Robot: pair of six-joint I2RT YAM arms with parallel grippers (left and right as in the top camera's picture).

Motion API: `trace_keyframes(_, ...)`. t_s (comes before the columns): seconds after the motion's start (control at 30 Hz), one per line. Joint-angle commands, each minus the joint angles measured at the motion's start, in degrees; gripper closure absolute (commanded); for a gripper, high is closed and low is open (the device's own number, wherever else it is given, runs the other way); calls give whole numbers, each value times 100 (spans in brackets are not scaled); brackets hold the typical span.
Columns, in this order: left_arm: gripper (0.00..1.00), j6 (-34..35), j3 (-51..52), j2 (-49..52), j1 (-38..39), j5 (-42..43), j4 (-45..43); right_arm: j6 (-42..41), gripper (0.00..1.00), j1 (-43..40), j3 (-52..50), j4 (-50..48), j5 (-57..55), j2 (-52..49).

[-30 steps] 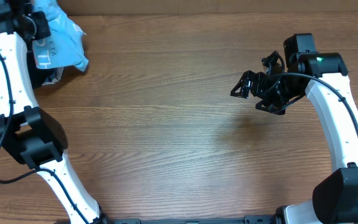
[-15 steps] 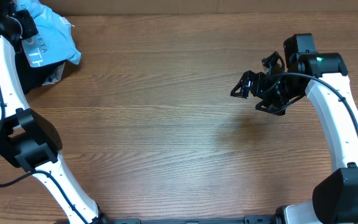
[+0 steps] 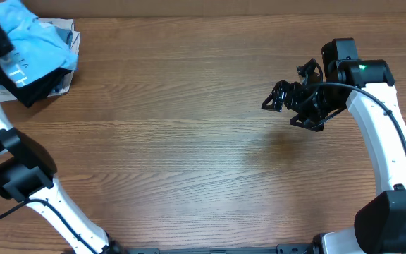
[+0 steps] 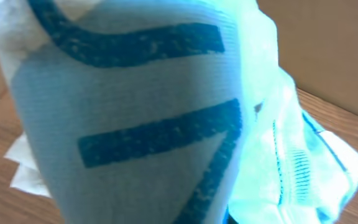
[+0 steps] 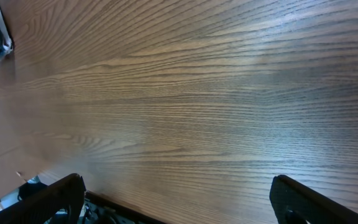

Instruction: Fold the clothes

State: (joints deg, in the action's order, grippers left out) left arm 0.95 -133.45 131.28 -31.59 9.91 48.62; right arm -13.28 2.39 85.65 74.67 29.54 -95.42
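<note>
The right jaws stand wide apart above bare wood right of the middle of the table (image 3: pixel 189 155), with nothing between them. The left jaws stand nearly shut, and pale blue cloth fills their camera. The sky-blue t-shirt (image 3: pixel 30 32) lies bunched in the table's far left corner on a black folded shirt (image 3: pixel 34 90). It is right at the left jaws and well apart from the right jaws.

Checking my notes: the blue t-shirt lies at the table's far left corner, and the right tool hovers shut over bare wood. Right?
Not quite: the right tool is open, fingers wide apart in the right wrist view. The blue t-shirt is at that corner.
</note>
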Motion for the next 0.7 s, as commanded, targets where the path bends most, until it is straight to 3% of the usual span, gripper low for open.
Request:
trace_keyframes(0.0, 79, 59, 33, 138, -186, 22, -68, -11, 1, 24, -20, 9, -39, 15)
trace_keyframes(0.1, 64, 144, 33, 229, -214, 24, -68, -11, 1, 24, -20, 20, -39, 15)
trace_keyframes(0.13, 51, 153, 33, 260, -214, 26, -66, -11, 1, 24, -20, 24, -39, 15)
trace_keyframes(0.17, 30, 199, 33, 299, -214, 22, -68, -11, 1, 24, -20, 26, -37, 15)
trace_keyframes(0.2, 2, 240, 33, 317, -214, 24, -68, -13, 1, 24, -20, 26, -39, 15)
trace_keyframes(0.4, 0, 599, 33, 369, -210, 39, -46, -9, 1, 24, -20, 70, -39, 15)
trace_keyframes(0.67, 0, 551, 20, -31, -208, 332, -35, -4, 1, 24, -20, 81, -42, 15)
